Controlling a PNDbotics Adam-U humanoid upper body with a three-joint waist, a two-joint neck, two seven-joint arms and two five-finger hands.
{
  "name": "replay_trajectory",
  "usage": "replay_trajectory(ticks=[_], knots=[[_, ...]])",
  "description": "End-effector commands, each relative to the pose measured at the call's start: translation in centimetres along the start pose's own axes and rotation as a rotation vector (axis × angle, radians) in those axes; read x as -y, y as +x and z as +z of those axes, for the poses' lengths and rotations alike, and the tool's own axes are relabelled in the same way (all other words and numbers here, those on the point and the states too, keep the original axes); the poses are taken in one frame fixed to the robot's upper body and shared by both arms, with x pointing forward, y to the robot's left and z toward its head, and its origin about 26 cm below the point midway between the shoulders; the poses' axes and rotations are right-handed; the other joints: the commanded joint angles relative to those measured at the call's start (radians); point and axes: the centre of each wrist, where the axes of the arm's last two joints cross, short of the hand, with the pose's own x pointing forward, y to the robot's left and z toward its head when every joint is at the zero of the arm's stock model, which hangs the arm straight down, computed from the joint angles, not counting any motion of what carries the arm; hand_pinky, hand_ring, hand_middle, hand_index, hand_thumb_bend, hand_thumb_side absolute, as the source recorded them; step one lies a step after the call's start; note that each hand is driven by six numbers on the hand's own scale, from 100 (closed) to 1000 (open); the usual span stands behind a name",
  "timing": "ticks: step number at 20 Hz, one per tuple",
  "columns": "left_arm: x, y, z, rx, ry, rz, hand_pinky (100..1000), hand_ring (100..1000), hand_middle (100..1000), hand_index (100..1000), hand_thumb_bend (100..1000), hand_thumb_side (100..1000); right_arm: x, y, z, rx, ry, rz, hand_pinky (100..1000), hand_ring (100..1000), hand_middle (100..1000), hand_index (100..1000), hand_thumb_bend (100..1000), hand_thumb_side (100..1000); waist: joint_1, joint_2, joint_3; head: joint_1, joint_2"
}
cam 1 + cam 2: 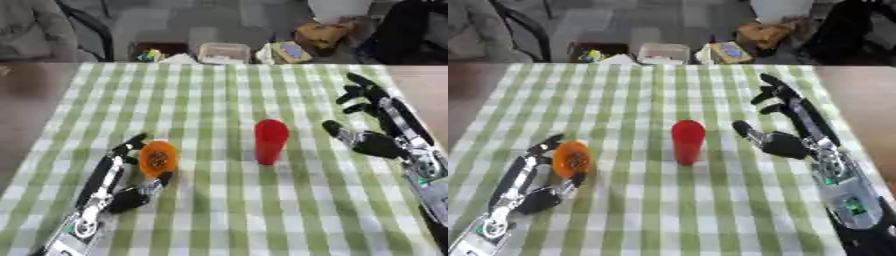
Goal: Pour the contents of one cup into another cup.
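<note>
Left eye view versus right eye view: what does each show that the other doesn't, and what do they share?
Only the left eye view: little of its own; it cuts the right forearm off at the picture's edge.

Only the right eye view: more of the right forearm, down to the bottom corner.

Both: the green checked cloth, the red cup upright at the centre, the left hand curled round the orange cup, which is tilted with its mouth toward the camera, and the right hand open, apart from the red cup.
</note>
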Motion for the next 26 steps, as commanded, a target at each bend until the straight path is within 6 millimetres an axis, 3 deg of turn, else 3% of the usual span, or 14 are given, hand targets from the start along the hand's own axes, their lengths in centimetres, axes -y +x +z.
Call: replay_trajectory(ticks=[1, 26], knots=[[-1.3, 0.7, -0.1, 0.036, -0.011, -0.031, 714, 901, 713, 950, 539, 542, 0.8, 0.5, -0.5, 0.022, -0.009, 0.009, 688, 942, 640, 994, 507, 429, 0.000, -0.014, 0.003, 0.002, -0.004], [-3.5, 3.4, -0.5, 0.096, 0.038, 0.005, 712, 905, 714, 950, 524, 554, 0.8, 0.4, -0.5, 0.024, -0.005, 0.007, 691, 945, 640, 996, 482, 440, -0.001, -0.017, 0.002, 0.001, -0.010]])
